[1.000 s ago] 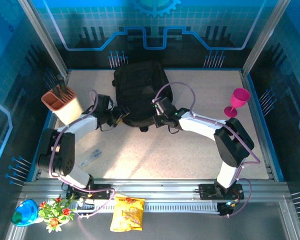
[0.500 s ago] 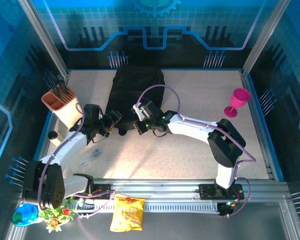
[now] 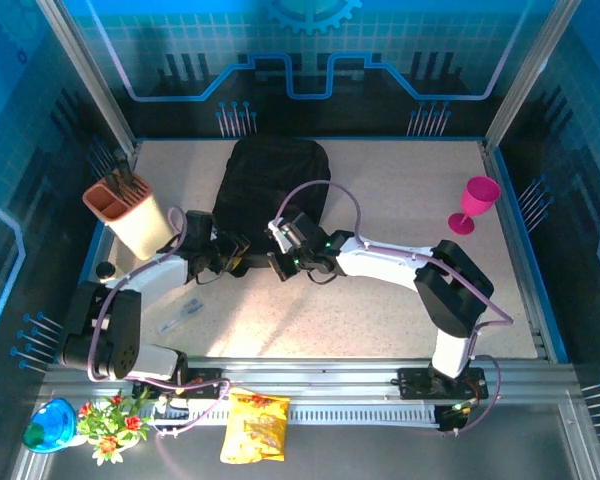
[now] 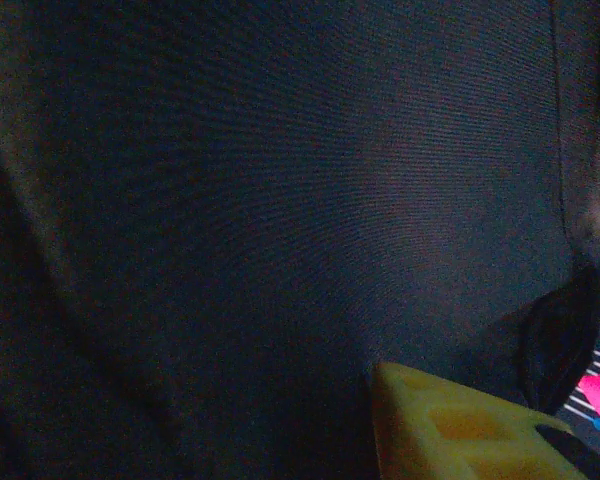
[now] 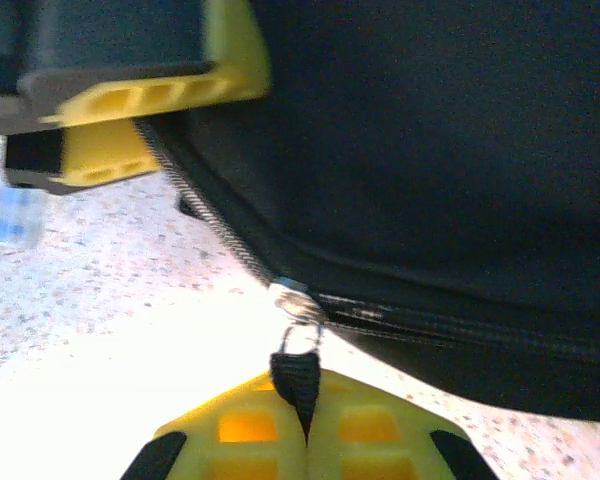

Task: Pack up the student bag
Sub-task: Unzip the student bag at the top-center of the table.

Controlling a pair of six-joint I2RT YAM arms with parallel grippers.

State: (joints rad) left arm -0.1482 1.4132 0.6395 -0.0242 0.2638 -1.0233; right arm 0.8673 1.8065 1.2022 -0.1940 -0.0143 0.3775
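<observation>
— Where's the student bag [image 3: 270, 180]?
— Lying on the table [image 3: 400, 300], toward twelve o'clock from its middle in the overhead view.
— And the right gripper [image 5: 305, 430]?
— At the bag's six o'clock edge, fingers pinched together on the black zipper pull [image 5: 298, 372].
— The left gripper [image 3: 240, 256]?
— Near the bag's seven o'clock corner, close against the fabric. Its wrist view is dark, but the claw is apart, not clamped.
</observation>
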